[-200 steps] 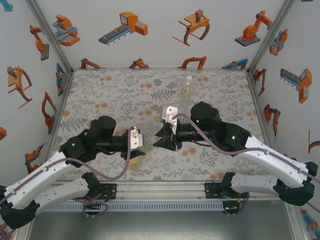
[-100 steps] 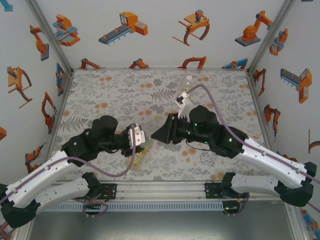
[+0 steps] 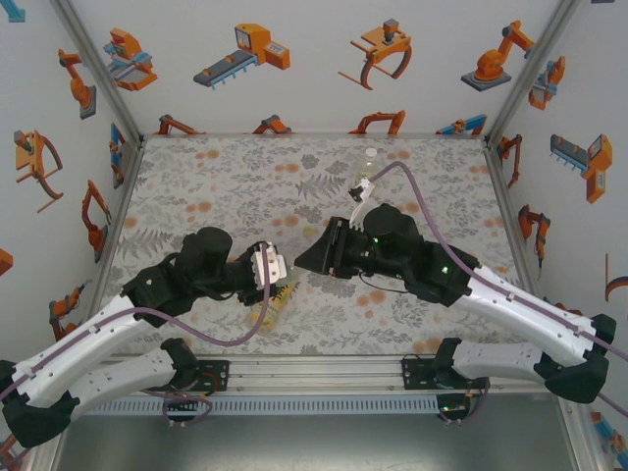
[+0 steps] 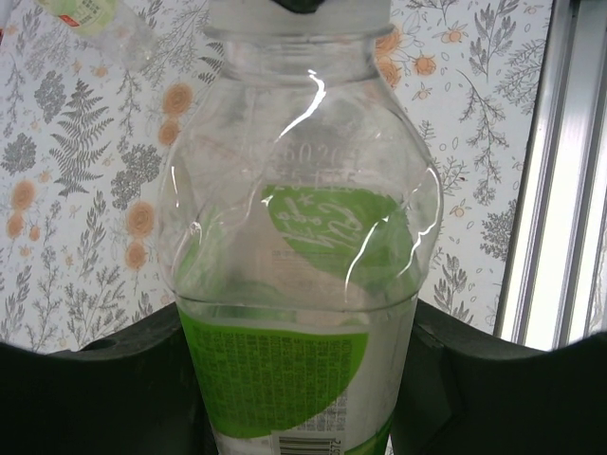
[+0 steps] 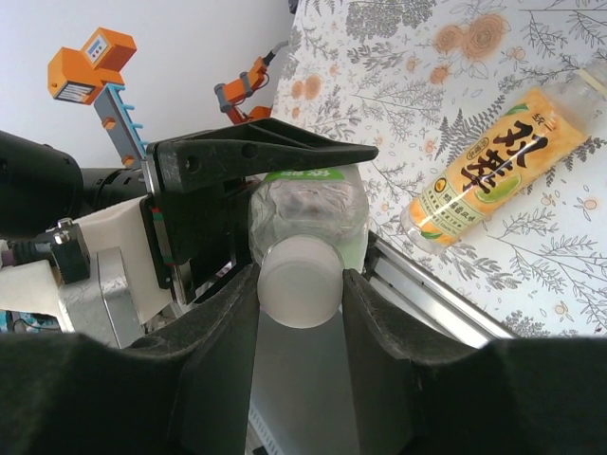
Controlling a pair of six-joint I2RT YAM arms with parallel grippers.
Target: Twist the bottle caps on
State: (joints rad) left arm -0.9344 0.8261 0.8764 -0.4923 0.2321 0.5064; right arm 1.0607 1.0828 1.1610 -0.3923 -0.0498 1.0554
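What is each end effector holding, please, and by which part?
The left end effector holds the clear green-labelled bottle by its body; the right end effector pinches its white cap.

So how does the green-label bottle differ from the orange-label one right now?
The green-label bottle is held off the table by the left pincer; the orange-label bottle lies on its side on the table, untouched. The green-label bottle's white cap sits between the right pincer's fingers; the orange-label bottle's neck end is cut off by the frame. Both are small plastic bottles.
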